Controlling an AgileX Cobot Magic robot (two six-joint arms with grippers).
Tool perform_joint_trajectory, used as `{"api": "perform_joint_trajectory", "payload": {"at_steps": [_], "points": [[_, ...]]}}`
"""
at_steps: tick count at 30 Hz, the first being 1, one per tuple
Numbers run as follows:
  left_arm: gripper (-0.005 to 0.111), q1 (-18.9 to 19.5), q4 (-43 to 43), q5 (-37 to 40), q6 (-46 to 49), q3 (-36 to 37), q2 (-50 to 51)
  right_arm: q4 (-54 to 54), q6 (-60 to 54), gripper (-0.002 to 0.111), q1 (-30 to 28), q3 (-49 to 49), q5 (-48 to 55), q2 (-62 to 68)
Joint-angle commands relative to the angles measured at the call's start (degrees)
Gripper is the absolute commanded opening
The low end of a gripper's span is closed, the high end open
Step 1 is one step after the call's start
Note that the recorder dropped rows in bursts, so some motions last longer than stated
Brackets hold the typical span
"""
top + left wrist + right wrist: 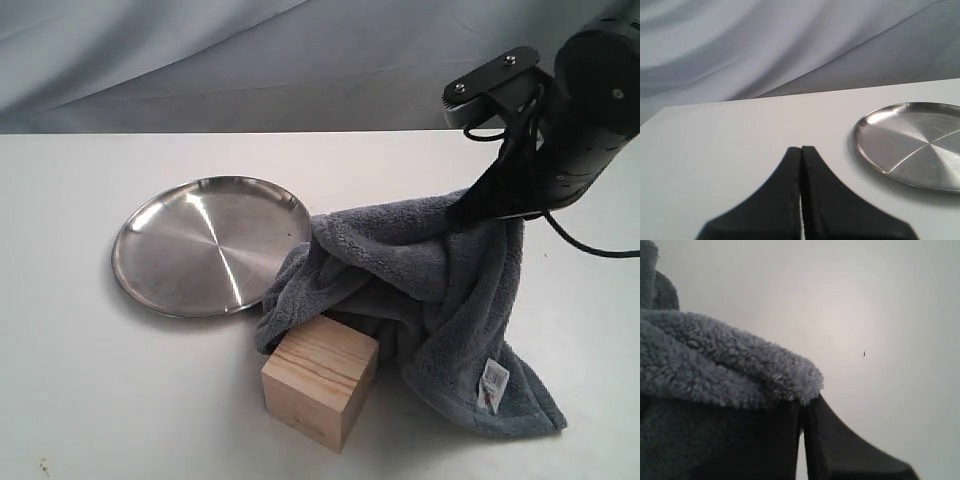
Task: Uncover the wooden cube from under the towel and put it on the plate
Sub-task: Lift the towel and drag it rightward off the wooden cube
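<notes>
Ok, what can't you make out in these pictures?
Exterior view: towel hides the block's back edge and the right gripper's tips.
Left wrist view: plate cut off by the frame edge; block and towel not shown.
Right wrist view: towel covers much of it; block and plate not shown.

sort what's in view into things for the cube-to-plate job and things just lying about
For the job: wooden cube; towel; plate; right gripper, shut on the towel; left gripper, shut and empty.

Just there: table; backdrop cloth.
</notes>
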Motion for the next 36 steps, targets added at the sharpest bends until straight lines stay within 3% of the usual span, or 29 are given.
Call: {"api": "perform_joint_trajectory", "payload": {"at_steps": [1, 21, 29, 36], "points": [[0.000, 0.13, 0.01, -0.78, -0.16, 0.25, -0.22, 1.14, 0.97, 0.000, -3.24, -0.09, -0.32, -0.08], [0.000, 0.13, 0.01, -0.78, -0.16, 0.25, -0.22, 1.79, 7.16, 0.000, -14.00, -0.09, -4.65, 0.23], [0.000, 0.13, 0.15, -0.78, -0.16, 0.25, -0.22, 0.87, 8.04, 0.000, -14.02, -0.09, -6.46, 6.57], [0.000, 0.13, 0.15, -0.78, -0.16, 0.25, -0.22, -9.06, 15.34, 0.000, -14.02, -0.09, -4.67, 11.13]]}}
